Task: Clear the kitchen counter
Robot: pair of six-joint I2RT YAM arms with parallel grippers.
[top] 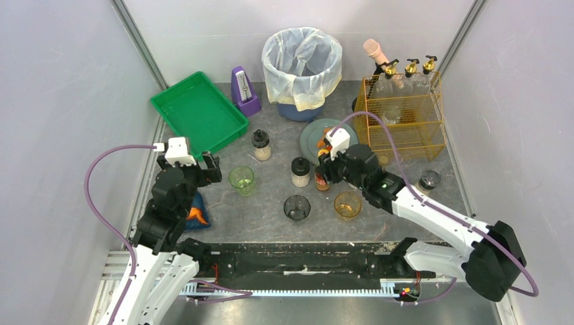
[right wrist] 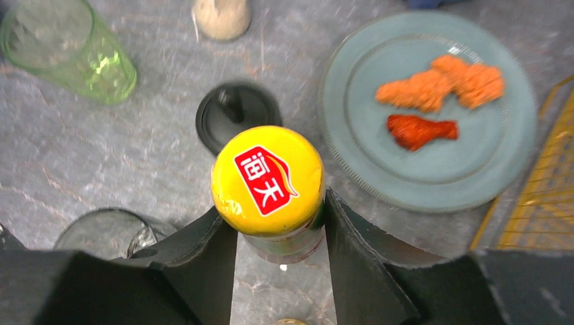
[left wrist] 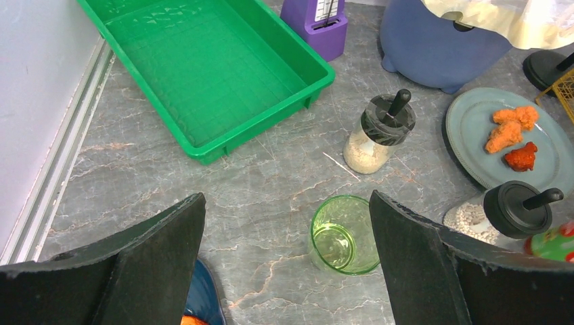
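Desk [top: 267, 206] is a wide dark-grey stone surface with faint pale veins, lying flat in front of both arms and carrying all the things. Left pincer [left wrist: 285, 198] hangs above it with fingers wide apart, over a green glass [left wrist: 344, 235]. Right pincer [right wrist: 277, 211] is clamped on a yellow-capped bottle [right wrist: 267, 177], near a grey plate [right wrist: 359, 156]

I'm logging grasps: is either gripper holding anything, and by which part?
The right gripper is shut on the yellow-capped bottle, its fingers pressing the sides just below the cap. The left gripper is open and holds nothing.
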